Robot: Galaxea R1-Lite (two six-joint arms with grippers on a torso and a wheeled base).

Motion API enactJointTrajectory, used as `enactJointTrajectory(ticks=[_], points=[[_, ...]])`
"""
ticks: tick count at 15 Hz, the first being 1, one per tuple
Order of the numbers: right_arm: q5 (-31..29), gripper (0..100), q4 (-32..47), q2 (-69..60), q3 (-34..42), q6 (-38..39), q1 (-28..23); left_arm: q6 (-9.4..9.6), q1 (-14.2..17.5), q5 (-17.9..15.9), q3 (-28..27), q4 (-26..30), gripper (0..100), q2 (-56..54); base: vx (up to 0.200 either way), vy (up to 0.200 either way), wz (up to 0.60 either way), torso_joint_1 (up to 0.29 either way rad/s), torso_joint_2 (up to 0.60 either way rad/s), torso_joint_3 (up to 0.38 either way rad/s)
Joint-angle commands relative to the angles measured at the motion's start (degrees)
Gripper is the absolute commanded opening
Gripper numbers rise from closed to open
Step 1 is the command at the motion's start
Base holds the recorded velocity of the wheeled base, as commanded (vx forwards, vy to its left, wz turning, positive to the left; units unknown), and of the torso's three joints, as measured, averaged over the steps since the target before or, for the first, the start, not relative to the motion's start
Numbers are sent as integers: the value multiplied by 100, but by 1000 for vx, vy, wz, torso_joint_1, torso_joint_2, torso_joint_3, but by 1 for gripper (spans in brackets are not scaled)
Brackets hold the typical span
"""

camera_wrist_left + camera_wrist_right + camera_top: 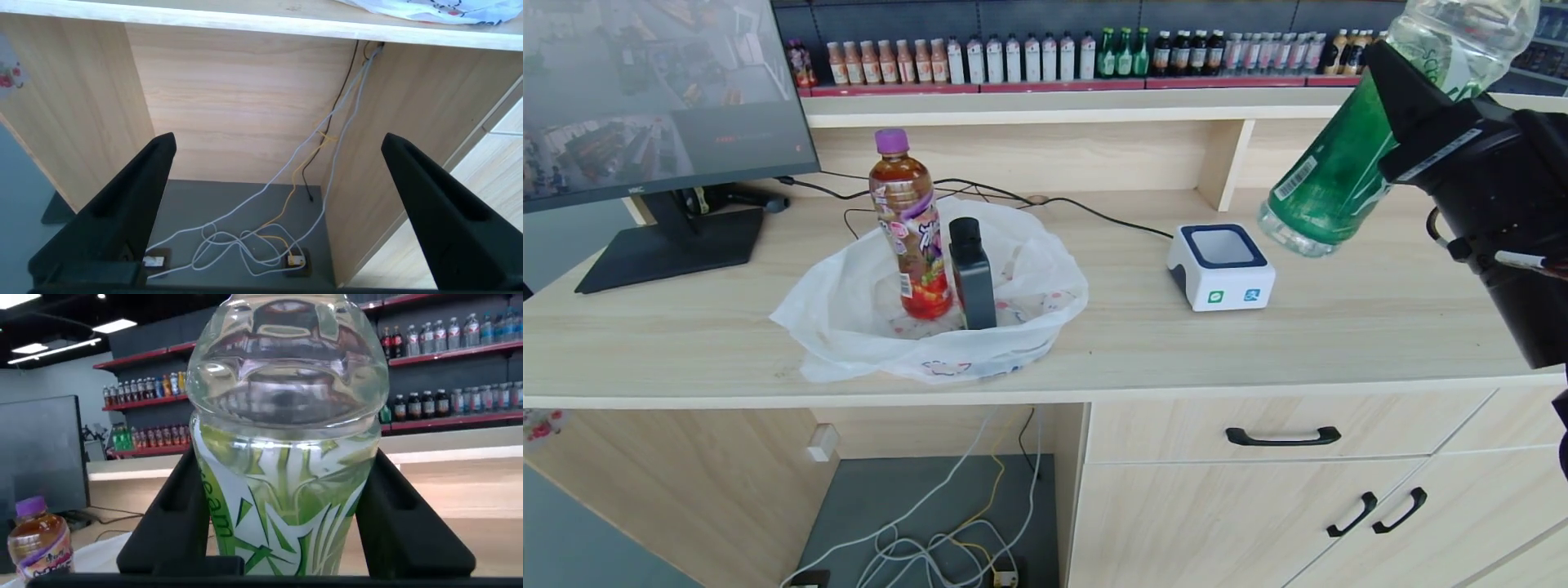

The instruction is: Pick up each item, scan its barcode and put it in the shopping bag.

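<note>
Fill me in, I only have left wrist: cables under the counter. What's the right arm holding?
Observer: The right gripper is shut on a green bottle, held tilted in the air above the counter.
Operator: Where's the scanner?
Observer: A white scanner sits on the counter, to the robot's left of the raised bottle.
Operator: Anything in the bag?
Observer: The shopping bag holds a purple-capped bottle and a black container, both upright.
</note>
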Motion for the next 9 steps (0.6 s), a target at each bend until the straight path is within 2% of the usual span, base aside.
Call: enactJointTrajectory(ticks=[1, 3, 9], points=[[12, 0, 38, -4, 123, -13, 14, 0, 1, 1, 0, 0, 100, -1, 0, 0, 0, 0, 0, 0], [12, 0, 311, -21, 114, 49, 32, 0, 1, 1, 0, 0, 100, -1, 0, 0, 0, 0, 0, 0], [38, 0, 223, -21, 334, 137, 14, 0, 1, 1, 0, 0, 100, -1, 0, 0, 0, 0, 0, 0]])
